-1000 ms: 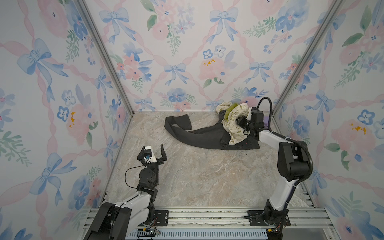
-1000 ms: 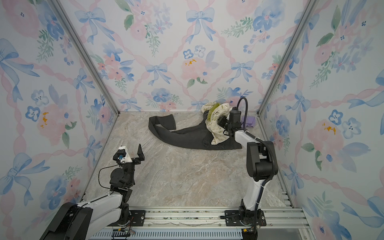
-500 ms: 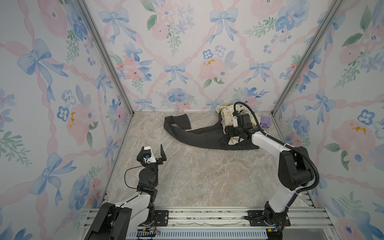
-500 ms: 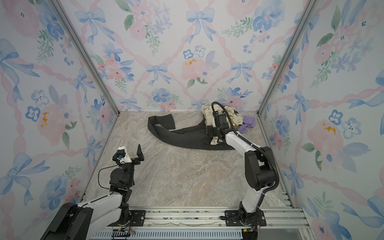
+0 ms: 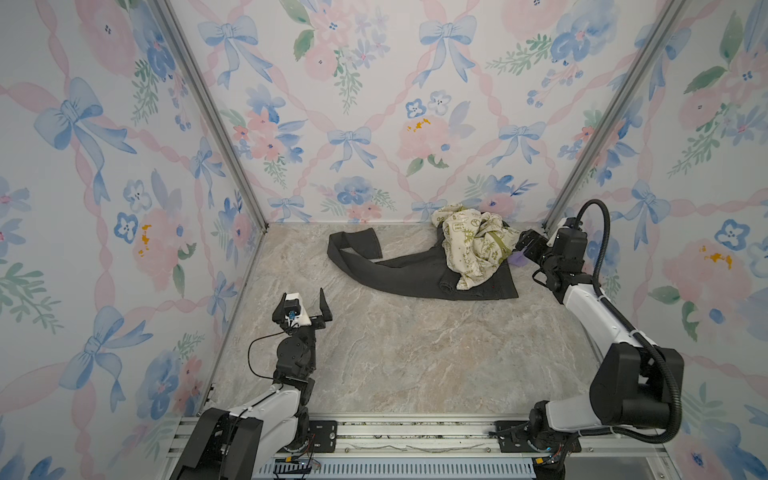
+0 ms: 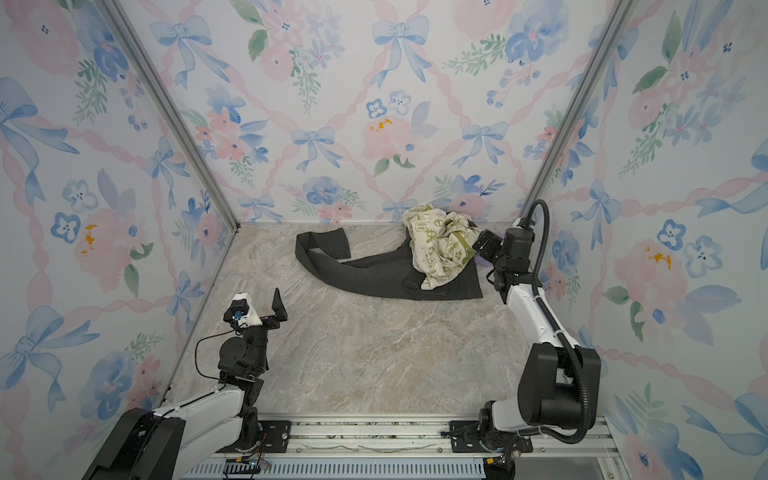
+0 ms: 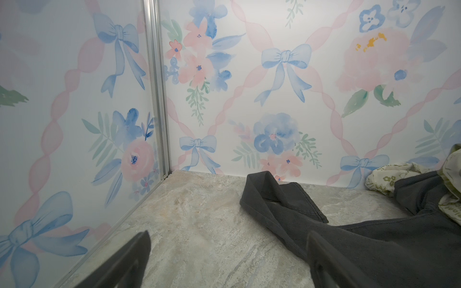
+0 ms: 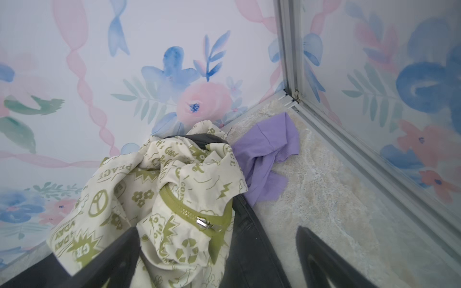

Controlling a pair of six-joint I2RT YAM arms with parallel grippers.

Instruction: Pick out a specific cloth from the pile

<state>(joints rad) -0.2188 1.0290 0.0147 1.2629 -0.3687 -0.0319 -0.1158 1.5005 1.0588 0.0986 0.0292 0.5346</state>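
Three garments make up the pile (image 5: 457,266), each partly hidden. The long dark grey garment (image 5: 407,272) runs under the cream cloth (image 5: 473,247), which sits just left of the right pincer (image 5: 524,245). The lavender cloth (image 8: 267,152) lies just ahead of that pincer with its near edge tucked beneath the cream one. In both top views only a sliver of it shows behind the fingers, and no lettering can be made out.

It rests on the marble floor (image 5: 395,353) near the corner post (image 8: 289,49), with bare floor on the pincer's right up to the wall. The left pincer (image 5: 308,301) hangs well apart from the pile, fingers spread, with wide bare floor ahead.

A second ago the right pincer was pressed into the cream cloth's right side. Now it stands back — fingers apart, gripping nothing — and the cream cloth lies slumped on the grey.
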